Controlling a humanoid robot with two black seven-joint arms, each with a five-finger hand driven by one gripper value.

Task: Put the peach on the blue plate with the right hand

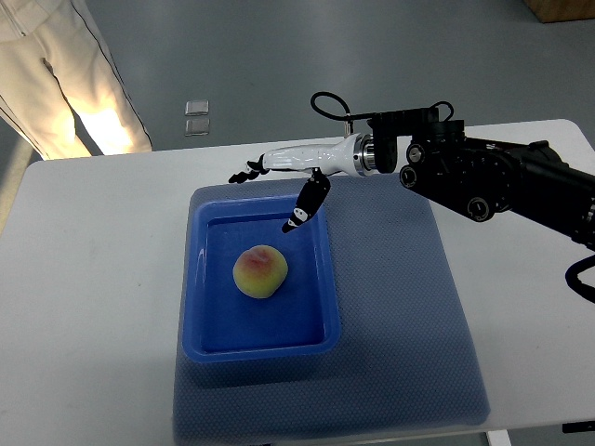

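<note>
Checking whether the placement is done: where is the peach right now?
In the top view, the peach lies inside the blue plate, near its middle, left of centre. The open right robot hand hovers above the plate's far edge, not touching it.

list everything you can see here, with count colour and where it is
peach: 1, yellow with a pink blush, inside the plate, nothing touching it
plate: 1, blue, rectangular, deep, on the left part of the mat
mat: 1, blue, on the table
table: 1, white
floor tags: 2, pale, on the grey floor beyond the table
person: 1, light trousers, top left, standing behind the table
right hand: 1, white with black fingertips, open, over the plate's far edge, on a black arm from the right
</note>
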